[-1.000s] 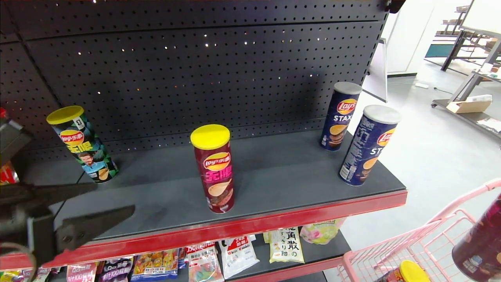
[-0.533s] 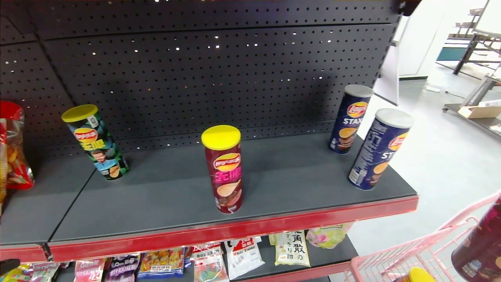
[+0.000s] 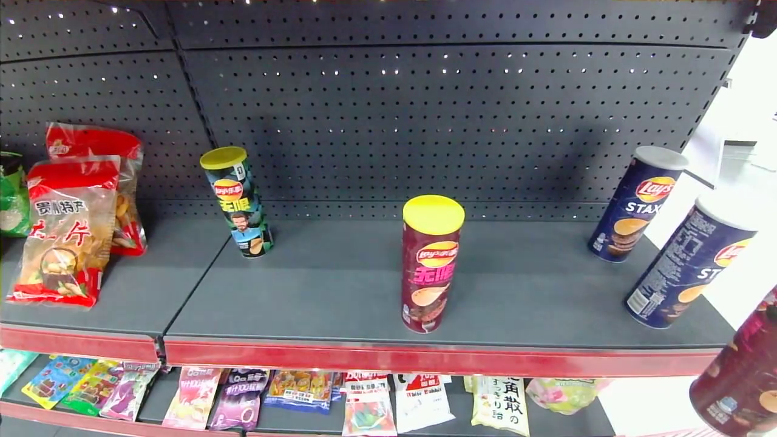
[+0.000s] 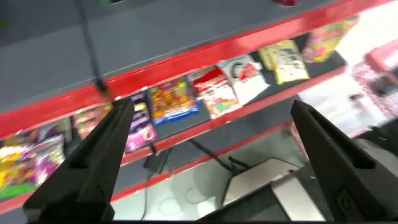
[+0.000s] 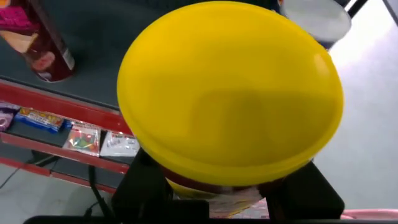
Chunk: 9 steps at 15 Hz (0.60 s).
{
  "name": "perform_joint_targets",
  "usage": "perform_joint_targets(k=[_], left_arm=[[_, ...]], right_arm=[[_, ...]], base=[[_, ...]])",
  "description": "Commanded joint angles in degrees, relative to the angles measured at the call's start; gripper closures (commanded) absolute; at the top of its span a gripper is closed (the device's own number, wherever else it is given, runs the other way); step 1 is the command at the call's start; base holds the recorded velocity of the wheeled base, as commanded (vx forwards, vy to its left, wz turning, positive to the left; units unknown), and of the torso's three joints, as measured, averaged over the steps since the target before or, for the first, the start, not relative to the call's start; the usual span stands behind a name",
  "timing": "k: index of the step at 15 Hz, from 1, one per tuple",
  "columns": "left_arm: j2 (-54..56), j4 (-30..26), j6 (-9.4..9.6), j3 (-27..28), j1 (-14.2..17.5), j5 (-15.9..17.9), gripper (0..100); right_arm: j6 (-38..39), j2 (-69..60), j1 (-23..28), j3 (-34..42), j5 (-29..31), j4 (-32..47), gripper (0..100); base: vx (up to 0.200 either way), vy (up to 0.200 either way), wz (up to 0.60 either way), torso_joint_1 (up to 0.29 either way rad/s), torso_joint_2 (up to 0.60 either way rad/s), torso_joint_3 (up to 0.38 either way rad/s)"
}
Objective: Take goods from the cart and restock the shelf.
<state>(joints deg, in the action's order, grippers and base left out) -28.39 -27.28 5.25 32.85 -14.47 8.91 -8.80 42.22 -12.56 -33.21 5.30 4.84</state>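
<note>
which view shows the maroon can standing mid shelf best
Head view: the maroon can stands whole, lid to base, on the shelf. The right wrist view catches just its lower part past the held can's lid.

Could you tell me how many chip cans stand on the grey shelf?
4: green can rear left; maroon can front centre; rear navy can and front navy can at the right end. None seems hidden.

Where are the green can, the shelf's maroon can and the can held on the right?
green can (image 3: 240,206), head view, mid label
maroon can (image 3: 430,270), head view, mid label
held can (image 5: 230,93), right wrist view, centre of yellow lid
</note>
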Motion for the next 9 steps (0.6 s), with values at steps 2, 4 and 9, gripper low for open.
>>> perform_joint_targets(k=[2,4,9], left_arm=[[6.6,-0.23,-0.68,-3.41,-0.03,-3.9,0],[11.17,0.21,-4.99,-6.93,-0.03,-3.46,0],[18.2,0.21,-9.56,-11.06,1.11,-5.31,0]], right_arm=[[0.1,10.78,-0.01,-3.62,-4.95,-7.21,100],[0.1,20.98,-0.01,-4.15,-7.59,-19.61,100],[0.01,39.26,-0.89,-11.44,-15.59,-31.73,100]], base=[[0.0,0.0,0.0,0.0,0.0,0.0],[0.0,0.0,0.0,0.0,0.0,0.0],[0.0,0.0,0.0,0.0,0.0,0.0]])
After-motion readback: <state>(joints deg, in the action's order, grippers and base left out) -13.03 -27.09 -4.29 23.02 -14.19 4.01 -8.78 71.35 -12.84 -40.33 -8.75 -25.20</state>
